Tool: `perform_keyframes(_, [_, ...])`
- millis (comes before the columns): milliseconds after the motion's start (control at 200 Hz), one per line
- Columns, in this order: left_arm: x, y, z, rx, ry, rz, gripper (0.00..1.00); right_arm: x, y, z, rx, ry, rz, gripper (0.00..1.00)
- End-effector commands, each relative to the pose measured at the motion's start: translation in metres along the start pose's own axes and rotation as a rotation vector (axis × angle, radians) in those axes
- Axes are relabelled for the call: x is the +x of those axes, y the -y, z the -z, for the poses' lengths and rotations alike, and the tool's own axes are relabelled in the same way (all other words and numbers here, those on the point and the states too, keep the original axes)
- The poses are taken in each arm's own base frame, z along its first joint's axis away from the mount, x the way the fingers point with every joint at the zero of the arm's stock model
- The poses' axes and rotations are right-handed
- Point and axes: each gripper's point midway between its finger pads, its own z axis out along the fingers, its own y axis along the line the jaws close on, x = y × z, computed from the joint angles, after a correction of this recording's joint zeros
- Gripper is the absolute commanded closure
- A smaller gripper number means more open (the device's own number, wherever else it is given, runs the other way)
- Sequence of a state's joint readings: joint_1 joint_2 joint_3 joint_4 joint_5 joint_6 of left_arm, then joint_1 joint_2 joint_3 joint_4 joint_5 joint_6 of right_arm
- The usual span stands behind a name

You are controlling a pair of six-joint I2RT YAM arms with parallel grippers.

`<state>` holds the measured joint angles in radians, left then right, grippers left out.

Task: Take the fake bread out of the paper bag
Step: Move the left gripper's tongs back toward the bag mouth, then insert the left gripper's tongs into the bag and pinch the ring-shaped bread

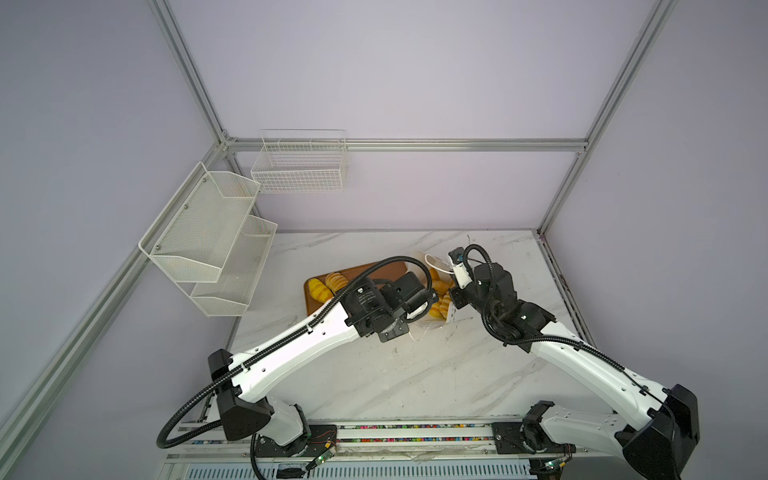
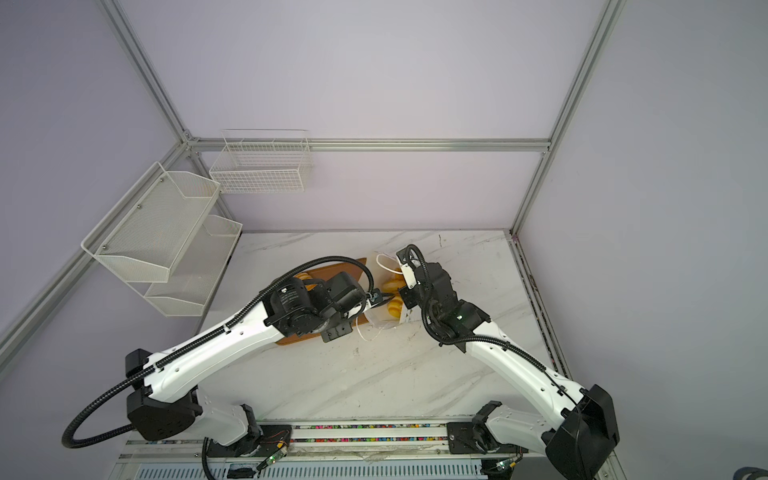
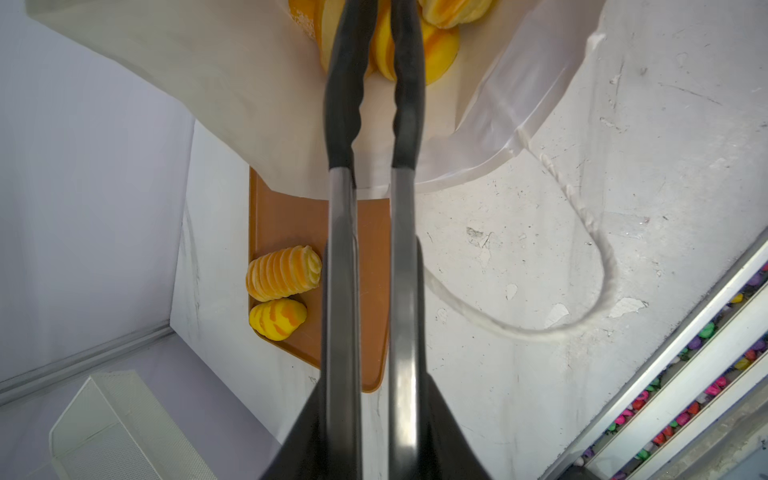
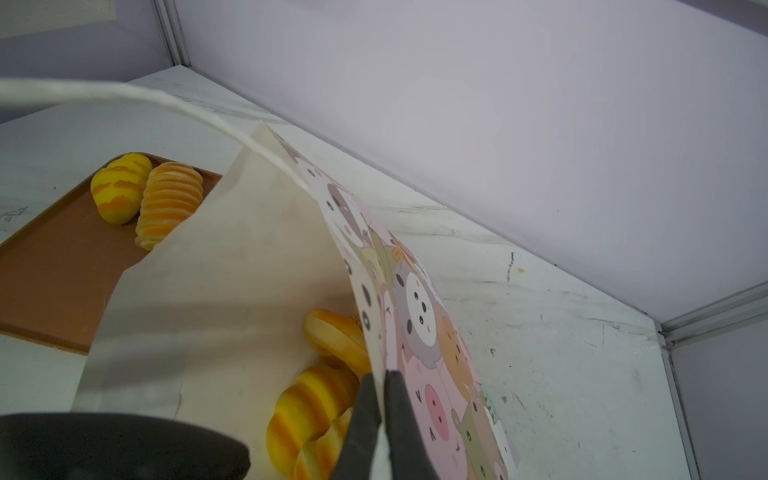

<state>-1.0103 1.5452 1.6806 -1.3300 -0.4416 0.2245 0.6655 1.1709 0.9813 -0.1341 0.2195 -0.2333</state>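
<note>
White marble table (image 1: 415,374) with brown tray (image 3: 291,216) and paper bag (image 4: 419,332)

My left tool (image 3: 376,41) has satin, brushed metal arms ending in matt black, rubber-like sleeves; my right tool (image 4: 381,390) shows the same matt black tips. The paper bag (image 4: 232,291) is matt white paper inside and smooth printed paper outside, with a twisted white cord handle (image 3: 598,249). The fake bread (image 4: 307,399) looks smooth and foam-like, with a soft sheen. The tray (image 3: 282,216) is matt brown plastic. The worktop (image 3: 540,374) is marble-patterned, scuffed and chipped.
</note>
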Motion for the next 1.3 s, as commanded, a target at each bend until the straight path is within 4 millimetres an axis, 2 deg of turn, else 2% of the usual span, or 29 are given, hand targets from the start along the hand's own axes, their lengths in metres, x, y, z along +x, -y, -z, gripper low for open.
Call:
perform_keyframes(0, [-0.027, -0.026, 0.018, -0.073, 0.067, 0.030, 0.66, 0.001, 0.002, 0.003, 0.001, 0.012, 0.011, 1.00])
perform_keyframes(195, [-0.038, -0.035, 0.001, -0.096, -0.021, 0.039, 0.65, 0.000, 0.000, 0.005, -0.013, 0.023, 0.007, 1.00])
perform_keyframes(450, [-0.042, -0.052, -0.005, -0.160, -0.047, 0.078, 0.63, -0.010, 0.003, 0.010, -0.006, 0.049, -0.017, 1.00])
perform_keyframes(675, [-0.041, -0.053, -0.002, -0.153, -0.041, 0.082, 0.61, -0.014, 0.007, 0.012, 0.008, 0.054, -0.039, 1.00])
perform_keyframes(830, [-0.046, -0.043, -0.019, -0.128, -0.073, 0.069, 0.58, -0.021, 0.005, 0.015, -0.009, 0.083, -0.072, 1.00])
perform_keyframes(900, [-0.045, -0.040, -0.029, -0.130, -0.099, 0.047, 0.57, -0.027, -0.001, 0.015, -0.052, 0.092, -0.099, 1.00])
perform_keyframes(1090, [-0.045, -0.047, -0.047, -0.159, -0.133, 0.062, 0.55, -0.036, -0.002, 0.017, -0.057, 0.126, -0.090, 1.00])
perform_keyframes(1295, [-0.042, -0.045, -0.068, -0.180, -0.176, 0.052, 0.55, -0.027, -0.008, 0.014, -0.083, 0.111, -0.094, 1.00])
